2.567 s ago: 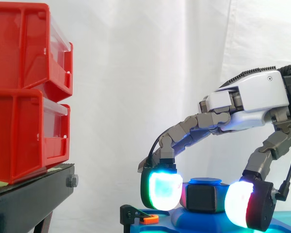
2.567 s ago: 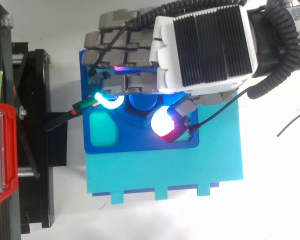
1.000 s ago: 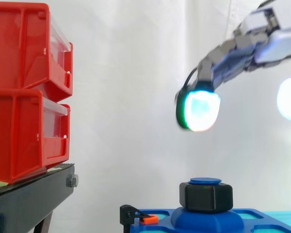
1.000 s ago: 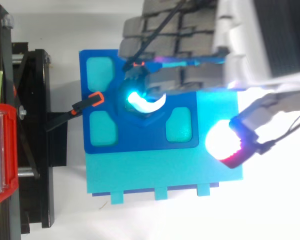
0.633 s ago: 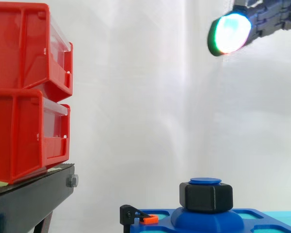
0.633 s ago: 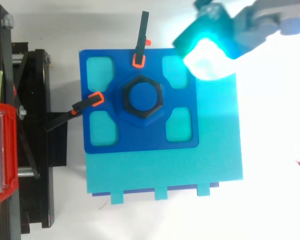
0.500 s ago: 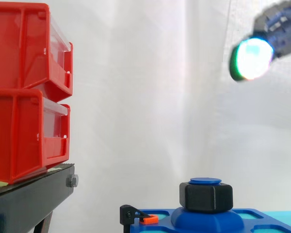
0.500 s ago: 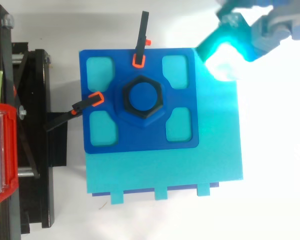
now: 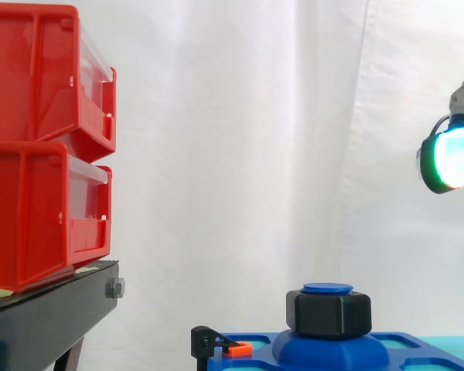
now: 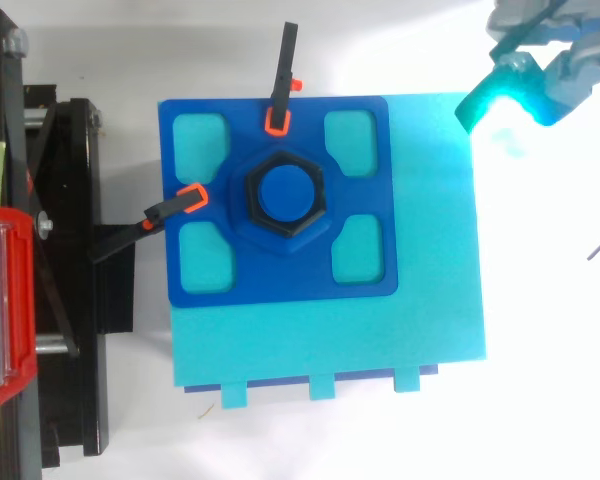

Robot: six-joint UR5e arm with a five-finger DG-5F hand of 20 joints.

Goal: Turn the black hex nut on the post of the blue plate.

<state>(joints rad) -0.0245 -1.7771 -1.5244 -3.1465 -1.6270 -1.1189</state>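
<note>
The black hex nut (image 9: pixel 329 313) sits on the blue post (image 10: pixel 285 193) in the middle of the blue plate (image 10: pixel 280 280), with nothing touching it. From above, the nut (image 10: pixel 252 212) is a dark ring around the post top. My hand (image 10: pixel 555 60) hangs far off at the upper right, beyond the plate's corner, holding nothing. At the right edge of the side view, one glowing fingertip pad (image 9: pixel 448 158) floats well above the level of the nut.
The blue plate lies on a cyan base (image 10: pixel 330 340). Two black clips with orange tips (image 10: pixel 188 198) (image 10: pixel 277 120) grip the plate's left and far edges. Red bins (image 9: pixel 39 154) stand stacked on the black stand (image 9: pixel 46 317) at the left.
The hand let go of the nut, rose, and drew away to the right. The nut and plate have stayed in place.
</note>
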